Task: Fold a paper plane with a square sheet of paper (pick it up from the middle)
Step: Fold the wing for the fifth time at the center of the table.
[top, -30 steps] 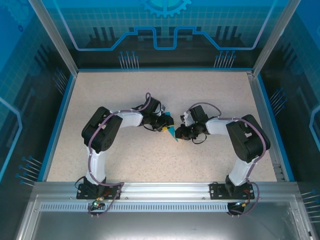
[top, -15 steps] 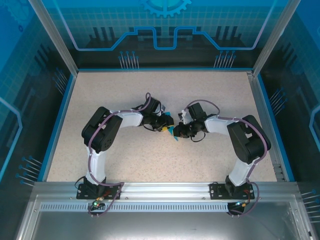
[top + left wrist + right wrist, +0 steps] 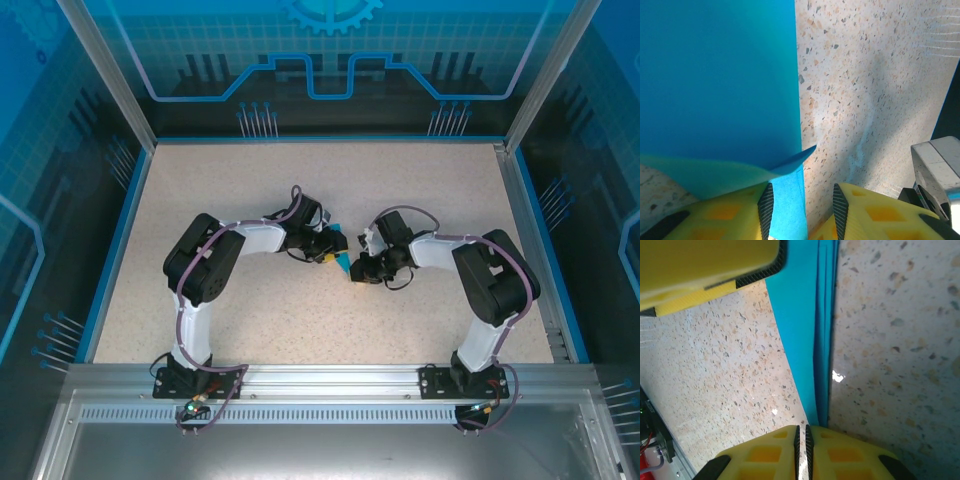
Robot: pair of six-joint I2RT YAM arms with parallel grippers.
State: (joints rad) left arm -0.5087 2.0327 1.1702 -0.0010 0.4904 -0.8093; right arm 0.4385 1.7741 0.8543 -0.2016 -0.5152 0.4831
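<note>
Across speckled beige table (image 3: 250, 320), blue-walled enclosure (image 3: 330, 60), cyan paper plane (image 3: 343, 262)

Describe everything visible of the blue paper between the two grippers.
The blue paper is thin, matte, plain cyan, partly folded: stacked layers along a straight crease narrow to a tip that runs into the slightly open right gripper. A loose flap curls near the left gripper, whose fingers stand apart with a paper strip between them, against one pad. It is over the middle of the speckled table.
</note>
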